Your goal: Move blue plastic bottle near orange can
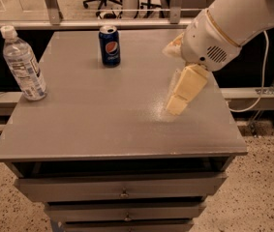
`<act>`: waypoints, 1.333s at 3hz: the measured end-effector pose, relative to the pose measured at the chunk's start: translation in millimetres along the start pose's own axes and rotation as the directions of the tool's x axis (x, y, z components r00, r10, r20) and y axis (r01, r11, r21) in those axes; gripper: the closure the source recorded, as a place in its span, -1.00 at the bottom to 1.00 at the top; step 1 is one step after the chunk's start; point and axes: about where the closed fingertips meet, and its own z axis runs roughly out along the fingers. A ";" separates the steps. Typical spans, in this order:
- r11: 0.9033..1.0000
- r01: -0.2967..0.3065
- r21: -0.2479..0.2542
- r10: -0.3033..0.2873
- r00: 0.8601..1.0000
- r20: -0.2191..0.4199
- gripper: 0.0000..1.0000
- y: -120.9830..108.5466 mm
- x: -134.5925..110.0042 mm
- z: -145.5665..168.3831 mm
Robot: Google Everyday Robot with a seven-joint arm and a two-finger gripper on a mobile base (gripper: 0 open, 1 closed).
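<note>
The blue plastic bottle [23, 64], clear with a white cap and a white-blue label, stands upright at the table's far left edge. My gripper [177, 104] hangs from the big white arm [233, 23] over the right-middle of the table, tips well above the surface and far to the right of the bottle. It holds nothing that I can see. The orange can is hidden behind the arm at the back right of the table.
A dark blue Pepsi can [109, 45] stands at the back middle of the grey table [93, 124]. Drawers sit under the table front. A rail and office chairs lie behind, and a cable and floor to the right.
</note>
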 end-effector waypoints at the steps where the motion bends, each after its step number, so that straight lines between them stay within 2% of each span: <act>1: 0.998 0.042 -0.036 -0.036 0.990 0.137 -1.00 3.4 -43.6 15.6; 2: 0.992 0.103 -0.066 -0.079 0.952 0.294 -1.00 10.5 -103.7 47.0; 3: 0.991 0.126 -0.048 -0.095 0.907 0.411 -1.00 4.2 -162.2 91.1; 4: 0.994 0.114 -0.006 -0.099 0.892 0.442 -1.00 -5.8 -177.5 94.5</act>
